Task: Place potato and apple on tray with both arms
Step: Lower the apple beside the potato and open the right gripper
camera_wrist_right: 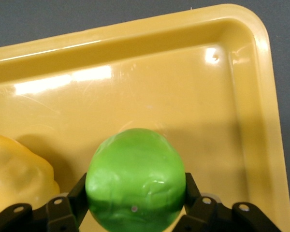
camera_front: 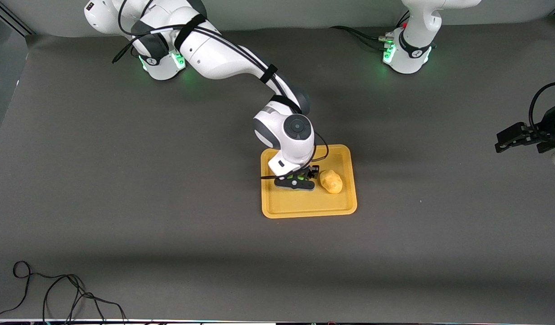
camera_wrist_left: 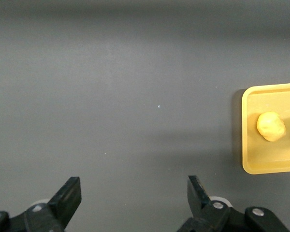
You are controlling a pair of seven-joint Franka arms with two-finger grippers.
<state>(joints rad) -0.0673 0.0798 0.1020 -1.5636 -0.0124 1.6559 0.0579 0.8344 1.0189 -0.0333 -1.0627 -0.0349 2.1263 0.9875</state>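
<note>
The yellow-orange tray (camera_front: pixel 304 204) lies mid-table. The lumpy yellow potato (camera_front: pixel 331 181) rests in it, at the side toward the left arm's end. My right gripper (camera_front: pixel 297 181) is down over the tray beside the potato, shut on the green apple (camera_front: pixel 300 179), which is mostly hidden by the hand there. In the right wrist view the apple (camera_wrist_right: pixel 135 179) sits between the fingers of the right gripper (camera_wrist_right: pixel 135 195), low over the tray floor (camera_wrist_right: pixel 183 87), with the potato (camera_wrist_right: pixel 14 174) next to it. My left gripper (camera_front: pixel 498 143) waits open and empty over bare table at the left arm's end; its wrist view shows the left gripper (camera_wrist_left: pixel 134 188), the tray (camera_wrist_left: pixel 246 164) and the potato (camera_wrist_left: pixel 270 126).
A loose black cable (camera_front: pixel 56 293) lies on the mat near the front camera at the right arm's end. The dark grey mat (camera_front: pixel 169 203) surrounds the tray on all sides.
</note>
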